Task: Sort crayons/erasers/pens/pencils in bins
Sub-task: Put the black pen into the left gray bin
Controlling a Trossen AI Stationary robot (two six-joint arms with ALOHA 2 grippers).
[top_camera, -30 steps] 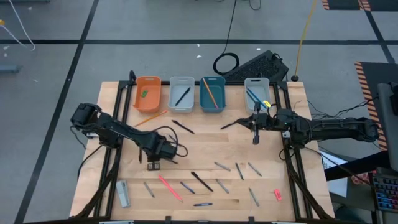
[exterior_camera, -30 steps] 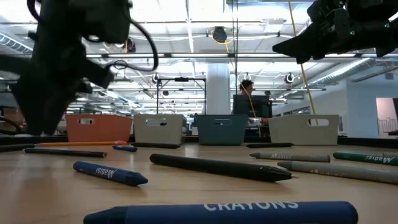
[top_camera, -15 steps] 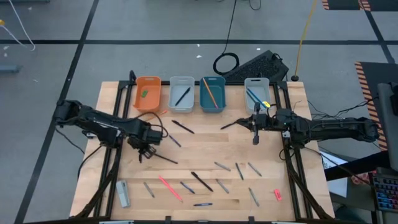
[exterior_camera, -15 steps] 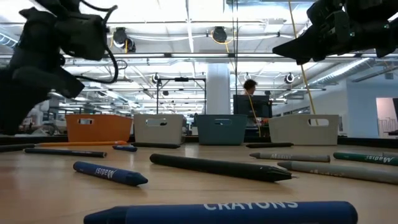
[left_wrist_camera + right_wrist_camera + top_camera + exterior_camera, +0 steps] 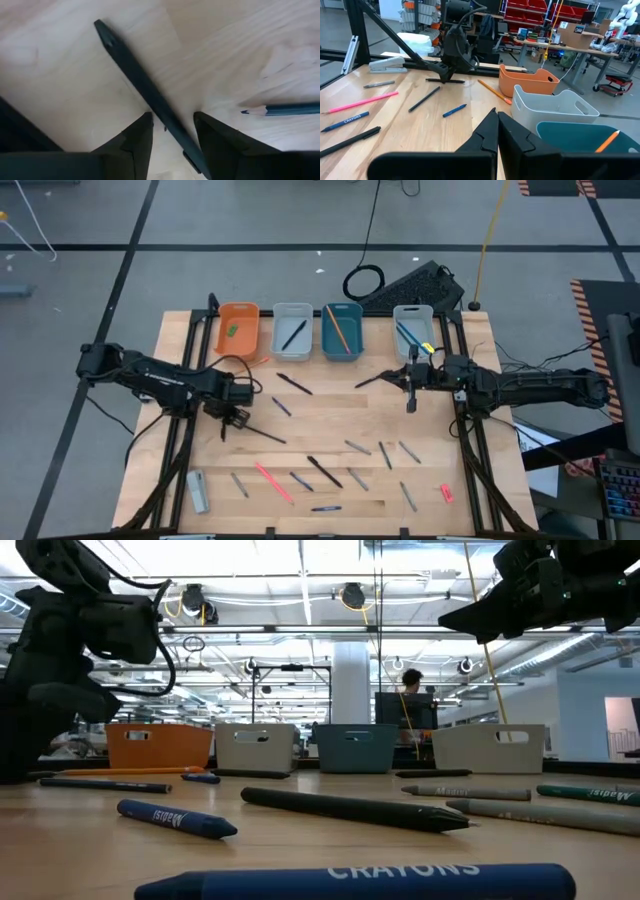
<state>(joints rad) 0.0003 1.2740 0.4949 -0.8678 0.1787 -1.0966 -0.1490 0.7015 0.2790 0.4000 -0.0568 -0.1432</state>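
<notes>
Wooden table [image 5: 330, 420] strewn with crayons, warehouse room behind.

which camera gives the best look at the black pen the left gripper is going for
The left wrist view: the black pen fills the picture, lying on the wood between the open left gripper fingers. The high view shows it as a thin dark line. I cannot pick it out in the low view.

We see four bins in a row along the desk's far edge: an orange bin [image 5: 238, 330] holding a small green eraser [image 5: 232, 331], a pale grey bin [image 5: 292, 331] with a dark pen in it, a teal bin [image 5: 342, 330] with an orange pencil, and another pale grey bin [image 5: 411, 326] farther right. A pink-red eraser [image 5: 446, 493] lies near the desk's front right corner.
</notes>
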